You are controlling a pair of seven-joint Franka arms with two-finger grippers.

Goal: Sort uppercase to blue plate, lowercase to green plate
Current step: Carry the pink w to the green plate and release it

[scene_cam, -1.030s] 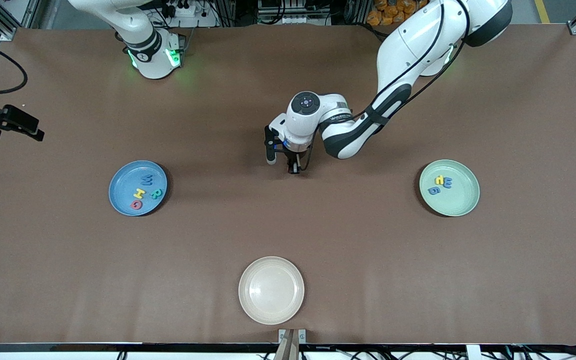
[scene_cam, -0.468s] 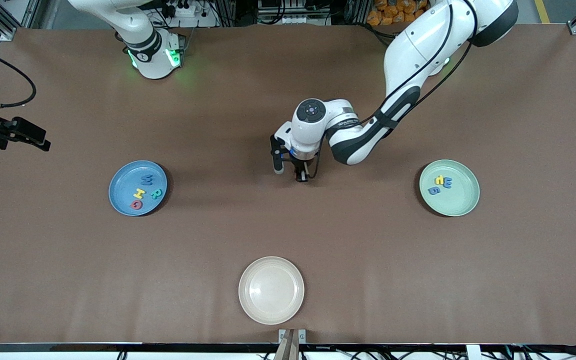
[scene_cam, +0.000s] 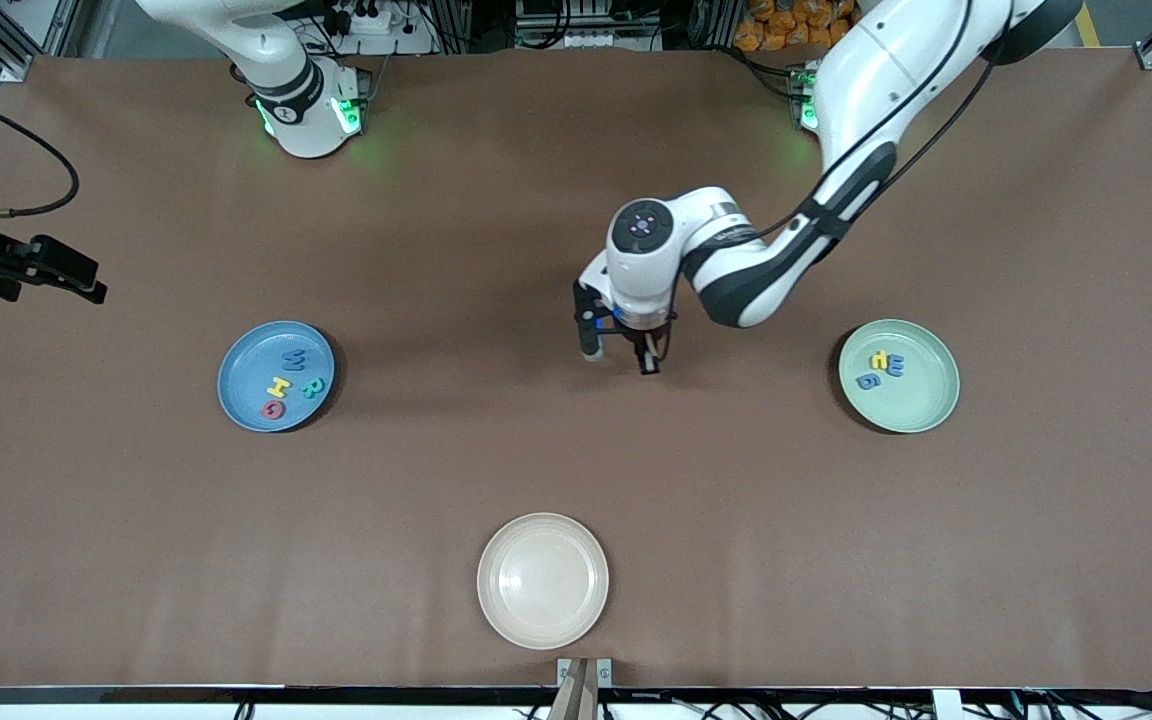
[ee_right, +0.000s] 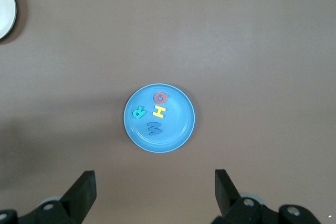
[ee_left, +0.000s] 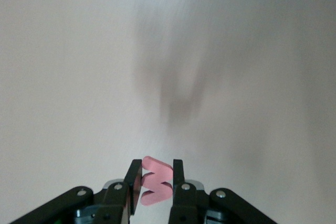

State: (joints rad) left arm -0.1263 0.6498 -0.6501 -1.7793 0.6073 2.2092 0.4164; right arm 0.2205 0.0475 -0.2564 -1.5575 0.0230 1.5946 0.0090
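My left gripper (scene_cam: 620, 358) is shut on the red w/m letter (ee_left: 157, 182) and holds it above bare table between the two plates. The blue plate (scene_cam: 239, 380) holds the blue W (scene_cam: 293, 359), yellow H (scene_cam: 279, 385), teal R (scene_cam: 312, 388) and red G (scene_cam: 273, 409). The right wrist view also shows this plate (ee_right: 181, 124) from high up. The green plate (scene_cam: 924, 395) holds the small yellow letter (scene_cam: 879, 360), blue E-like letter (scene_cam: 895, 366) and blue g (scene_cam: 868, 381). My right gripper (scene_cam: 66, 275) is open and empty, high over the right arm's end of the table.
A cream-white plate (scene_cam: 543, 580) lies empty near the table's front edge, nearer to the front camera than my left gripper. Its rim also shows in the right wrist view (ee_right: 5, 9). The brown table mat spreads between the plates.
My left gripper has moved with the red letter toward the green plate. My right gripper has shifted slightly at the right arm's end.
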